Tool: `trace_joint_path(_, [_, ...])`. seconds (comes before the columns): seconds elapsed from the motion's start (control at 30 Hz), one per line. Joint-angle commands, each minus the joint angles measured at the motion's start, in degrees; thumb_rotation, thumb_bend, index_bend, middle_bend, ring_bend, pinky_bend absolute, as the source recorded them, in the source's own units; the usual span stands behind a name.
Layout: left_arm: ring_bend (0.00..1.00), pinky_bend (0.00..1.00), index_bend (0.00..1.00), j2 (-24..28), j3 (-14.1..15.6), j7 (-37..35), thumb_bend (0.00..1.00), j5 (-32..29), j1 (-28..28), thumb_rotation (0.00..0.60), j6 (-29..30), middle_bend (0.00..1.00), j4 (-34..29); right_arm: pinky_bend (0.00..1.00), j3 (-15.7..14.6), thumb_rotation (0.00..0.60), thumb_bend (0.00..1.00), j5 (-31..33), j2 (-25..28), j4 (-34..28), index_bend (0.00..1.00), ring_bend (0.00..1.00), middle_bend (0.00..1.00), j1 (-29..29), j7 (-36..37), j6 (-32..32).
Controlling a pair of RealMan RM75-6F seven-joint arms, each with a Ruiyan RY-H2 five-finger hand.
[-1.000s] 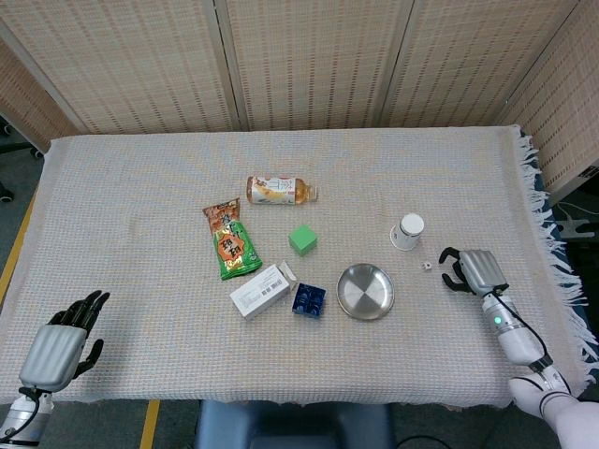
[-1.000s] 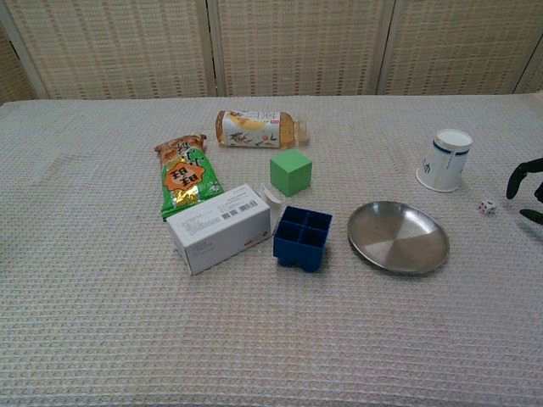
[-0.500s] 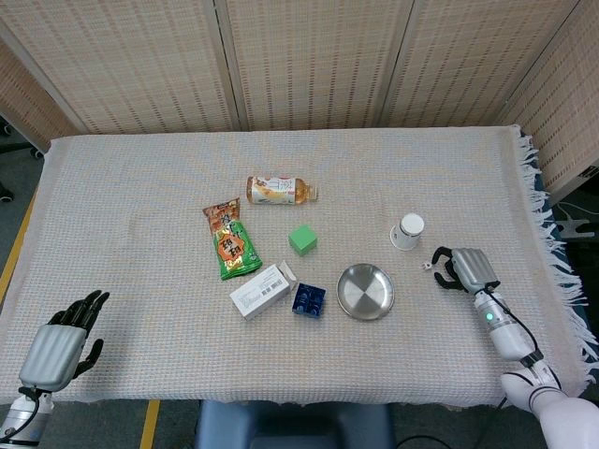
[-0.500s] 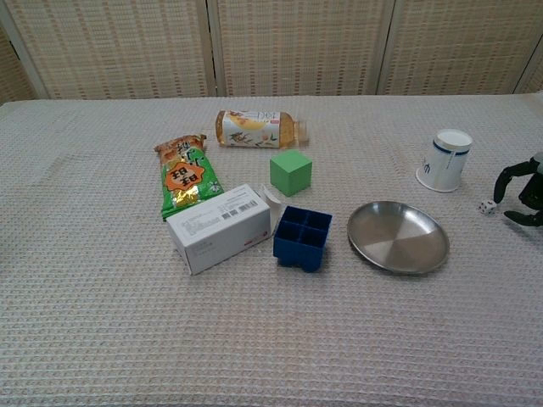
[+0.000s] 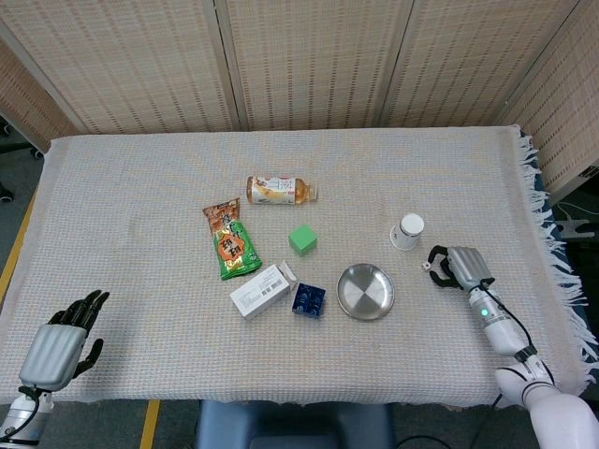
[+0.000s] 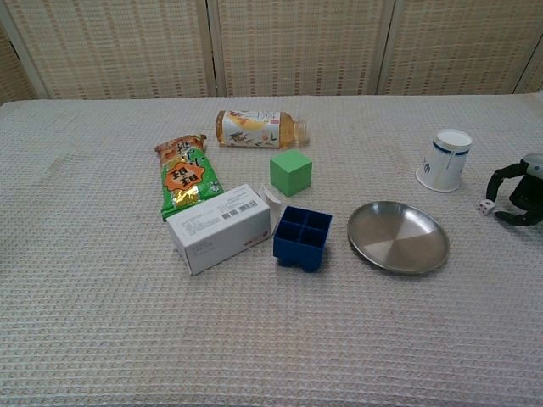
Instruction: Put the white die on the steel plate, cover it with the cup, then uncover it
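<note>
Your right hand [image 6: 517,192] sits low on the cloth with fingers curled but apart, holding nothing; the white die [image 6: 484,206] lies on the cloth right at its fingertips [image 6: 495,180], though contact can't be told. The die is below-right of the upside-down cup [image 6: 447,159] and well right of the steel plate [image 6: 398,236]. Your left hand [image 5: 64,341] hovers above the near-left table edge, fingers loosely spread, empty.

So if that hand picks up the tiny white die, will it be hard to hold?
Probably fiddly. The white die looks very small beside the right hand, so it could slip from between the fingers. It seems rigid and light, and nudged on the woven tablecloth it would likely tumble, not slide.
</note>
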Motion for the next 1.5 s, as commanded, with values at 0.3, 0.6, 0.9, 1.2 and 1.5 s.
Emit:
trace_joint_path(0.3, [0.16, 0.35, 0.04, 0.03, -0.04, -0.17, 0.45, -0.22, -0.08, 0.600, -0.20, 0.07, 0.06, 0.96, -0.25, 0.600, 0.27, -0.40, -0.06, -0.05, 0.57, 0.96, 0.93, 0.06, 1.75, 0.96])
trace_joint_path(0.6, [0.16, 0.35, 0.04, 0.09, -0.03, -0.23, 0.45, -0.24, -0.09, 0.600, -0.19, 0.07, 0.00, 0.96, -0.25, 0.600, 0.27, -0.36, -0.07, 0.01, 0.63, 0.96, 0.94, -0.03, 1.60, 1.32])
trace_joint_path(0.9, [0.16, 0.35, 0.04, 0.08, -0.02, -0.22, 0.45, -0.18, -0.07, 0.600, -0.12, 0.07, 0.00, 0.96, -0.25, 0.600, 0.27, -0.60, -0.08, -0.22, 0.45, 0.96, 0.94, -0.27, 2.31, 2.95])
trace_joint_path(1.2, [0.16, 0.35, 0.04, 0.09, -0.03, -0.24, 0.45, -0.16, -0.09, 0.600, -0.10, 0.07, -0.01, 0.96, -1.03, 0.600, 0.27, -1.22, -0.68, 0.97, 0.26, 0.96, 0.94, 0.09, 4.92, 1.82])
trace_joint_path(1.5, [0.16, 0.35, 0.04, 0.11, 0.03, -0.24, 0.45, 0.02, -0.03, 0.600, 0.08, 0.07, -0.05, 0.97, -1.01, 0.600, 0.27, -1.21, -1.31, 2.02, 0.53, 0.97, 0.94, 0.07, 6.05, 2.10])
